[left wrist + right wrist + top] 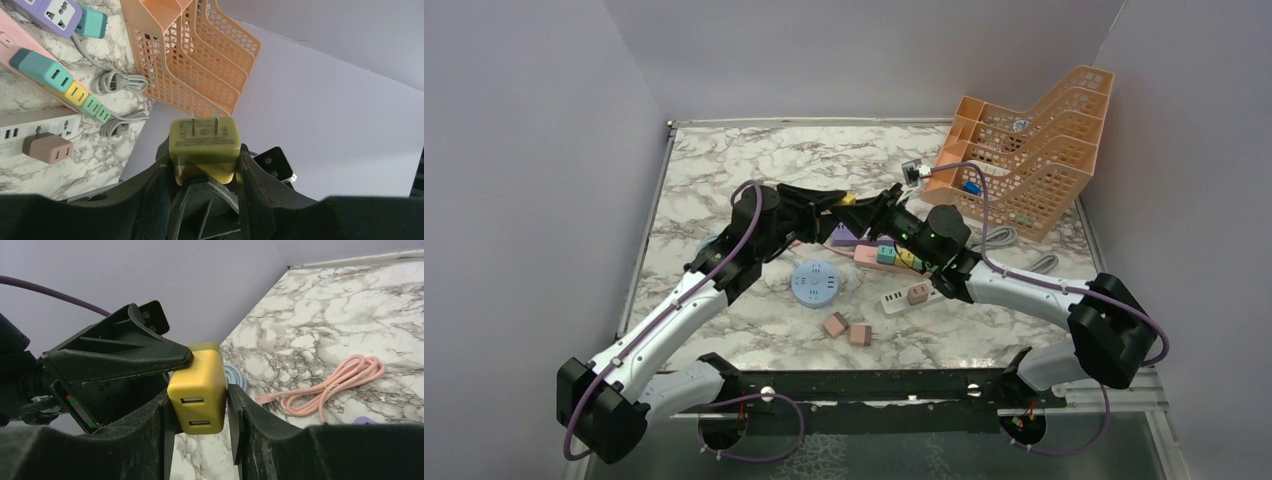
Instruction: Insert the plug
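Observation:
A yellow plug (849, 199) with two USB ports is held above the table between my two grippers, which meet tip to tip. In the left wrist view my left gripper (205, 155) is shut on the plug (204, 140), whose two prongs point up and away. In the right wrist view my right gripper (197, 405) flanks the plug (197, 390) on both sides, fingers against it, USB face toward the camera. The left gripper's finger (125, 355) rests on the plug's top. Below lie a pink power strip (889, 255), a purple one (844, 237), a white one (904, 297) and a round blue socket (815, 283).
An orange mesh file rack (1034, 150) stands at the back right. Two loose pink plugs (835, 324) (860, 334) lie near the front, another sits in the white strip (917, 293). A coiled pink cable (330, 382) and grey cords (117, 80) lie on the marble.

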Action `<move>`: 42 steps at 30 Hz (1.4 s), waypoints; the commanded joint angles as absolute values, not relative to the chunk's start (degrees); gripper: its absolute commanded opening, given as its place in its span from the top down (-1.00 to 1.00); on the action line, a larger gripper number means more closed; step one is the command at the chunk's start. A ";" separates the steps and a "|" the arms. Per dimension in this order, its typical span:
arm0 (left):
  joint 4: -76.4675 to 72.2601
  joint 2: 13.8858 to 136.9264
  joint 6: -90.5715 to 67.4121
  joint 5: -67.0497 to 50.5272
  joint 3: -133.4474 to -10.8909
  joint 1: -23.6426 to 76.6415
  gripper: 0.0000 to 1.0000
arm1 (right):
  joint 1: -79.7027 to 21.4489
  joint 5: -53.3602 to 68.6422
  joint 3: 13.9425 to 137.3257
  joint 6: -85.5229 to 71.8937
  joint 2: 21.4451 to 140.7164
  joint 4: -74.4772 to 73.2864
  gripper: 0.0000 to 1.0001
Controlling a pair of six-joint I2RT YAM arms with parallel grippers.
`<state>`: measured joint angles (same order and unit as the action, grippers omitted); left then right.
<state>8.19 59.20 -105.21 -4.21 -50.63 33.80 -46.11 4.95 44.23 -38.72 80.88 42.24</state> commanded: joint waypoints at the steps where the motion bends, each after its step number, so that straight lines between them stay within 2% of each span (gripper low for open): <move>1: 6.49 59.10 -113.79 -3.43 -53.13 33.41 0.29 | -46.41 2.30 46.29 -36.45 82.00 41.60 0.38; 2: 6.70 59.22 -113.52 -3.63 -53.14 33.33 0.26 | -46.41 2.24 46.68 -35.99 82.00 41.21 0.54; 4: 8.32 59.31 -111.21 -3.55 -53.92 33.12 0.07 | -46.41 1.93 48.38 -34.79 81.78 38.83 0.91; 5: 10.30 59.44 -109.30 -3.19 -54.87 32.93 -0.07 | -46.34 1.64 49.06 -33.78 81.50 37.21 0.97; 9: 19.86 59.17 -96.01 1.07 -59.48 31.89 -0.48 | -46.36 1.43 54.28 -29.35 79.82 24.64 0.98; 11: 25.16 58.81 -88.23 5.03 -61.69 31.42 -0.61 | -46.32 2.53 57.16 -26.01 79.17 15.12 0.98; 18: 27.08 56.68 -47.36 17.19 -65.52 31.01 -0.67 | -46.32 10.88 66.86 -13.02 79.89 -9.85 0.98; 24: 29.01 56.01 -25.83 30.05 -72.72 30.87 -0.70 | -46.32 17.87 75.65 -4.88 85.51 -26.41 0.98; 29: 35.14 61.08 -18.16 33.88 -87.87 30.72 -0.72 | -46.76 19.89 84.55 -1.34 93.68 -38.65 0.97; 36: 41.88 66.26 -13.43 25.54 -102.35 30.67 -0.78 | -52.30 16.77 94.46 3.50 103.39 -47.18 0.98; 42: 44.95 67.55 -10.10 22.42 -107.82 30.68 -0.78 | -57.18 10.94 105.54 6.23 115.05 -56.34 0.98</move>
